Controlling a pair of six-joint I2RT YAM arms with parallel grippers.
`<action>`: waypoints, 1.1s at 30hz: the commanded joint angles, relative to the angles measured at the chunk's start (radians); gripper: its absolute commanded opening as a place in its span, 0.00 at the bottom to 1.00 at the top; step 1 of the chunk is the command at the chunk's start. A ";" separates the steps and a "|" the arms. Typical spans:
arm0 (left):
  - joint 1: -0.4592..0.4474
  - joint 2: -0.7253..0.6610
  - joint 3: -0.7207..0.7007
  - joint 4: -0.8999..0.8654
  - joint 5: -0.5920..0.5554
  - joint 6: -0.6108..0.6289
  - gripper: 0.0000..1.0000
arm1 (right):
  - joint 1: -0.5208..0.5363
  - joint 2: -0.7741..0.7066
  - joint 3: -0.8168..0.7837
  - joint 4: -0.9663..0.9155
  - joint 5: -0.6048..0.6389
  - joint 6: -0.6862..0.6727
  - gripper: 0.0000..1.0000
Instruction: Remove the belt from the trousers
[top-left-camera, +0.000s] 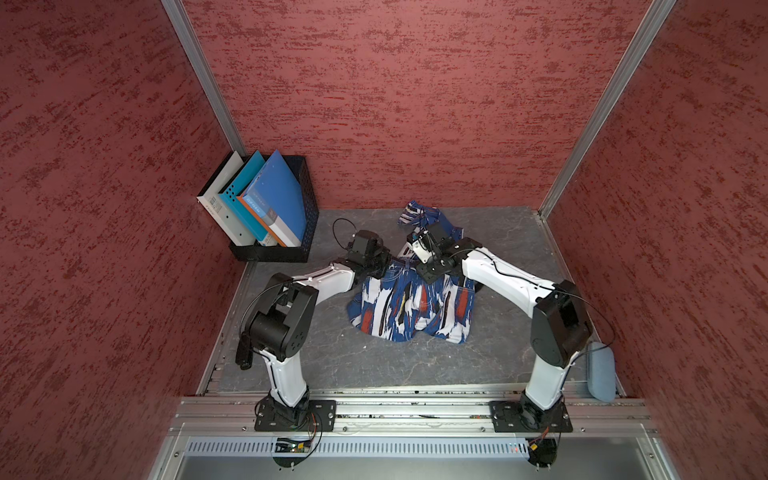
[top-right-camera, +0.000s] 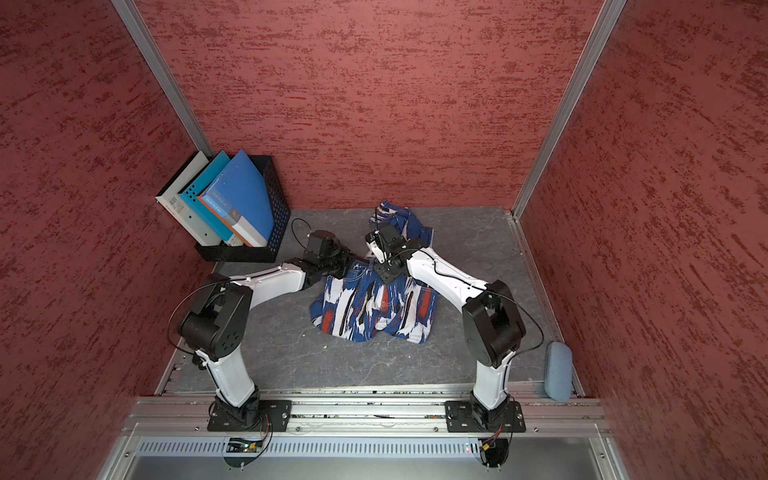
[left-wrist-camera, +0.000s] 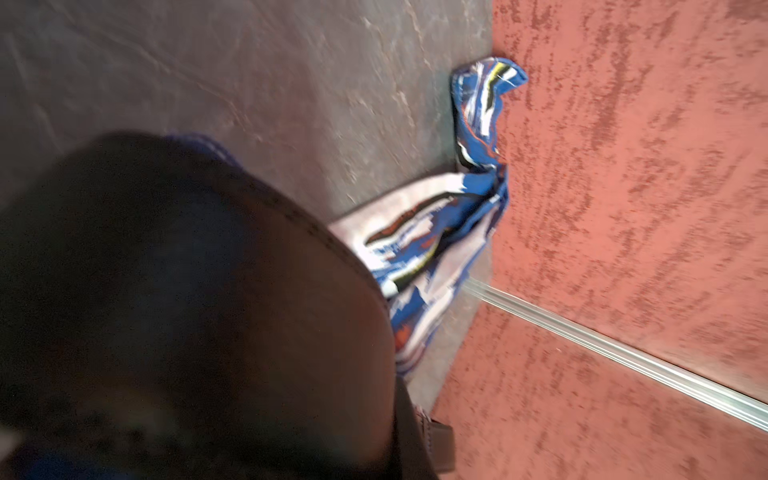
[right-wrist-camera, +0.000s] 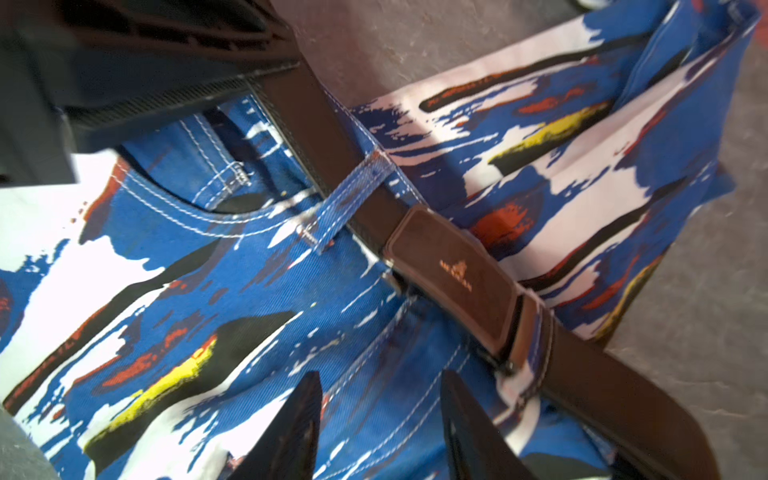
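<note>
Left claw (right-wrist-camera: 249, 81) grips belt (right-wrist-camera: 324, 137) — right claw (right-wrist-camera: 380, 382) spread above trousers (right-wrist-camera: 249, 291)

the trousers (top-left-camera: 411, 307) lie at the middle of the tabletop (top-left-camera: 374, 361), one leg running toward 12 o'clock. the belt (right-wrist-camera: 328, 137) crosses their waistband under a loop (right-wrist-camera: 353, 191). a file rack (top-left-camera: 309, 232) stands at 10 o'clock, a pouch (top-left-camera: 600, 374) at 4 o'clock.

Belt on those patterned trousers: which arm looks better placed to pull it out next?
Left, probably: the left jaws are shut on the belt beyond a belt loop, ready to pull; the right jaws stand open above the trousers, holding nothing.
</note>
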 joint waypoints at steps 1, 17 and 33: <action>-0.004 -0.058 0.050 -0.135 0.115 -0.056 0.00 | -0.005 -0.063 -0.023 0.057 0.031 -0.040 0.52; -0.003 0.019 0.003 -0.055 0.184 -0.257 0.00 | 0.033 -0.076 -0.095 0.272 0.157 -0.261 0.51; 0.037 0.018 0.012 -0.049 0.232 -0.253 0.00 | 0.062 -0.030 -0.160 0.216 0.134 -0.340 0.50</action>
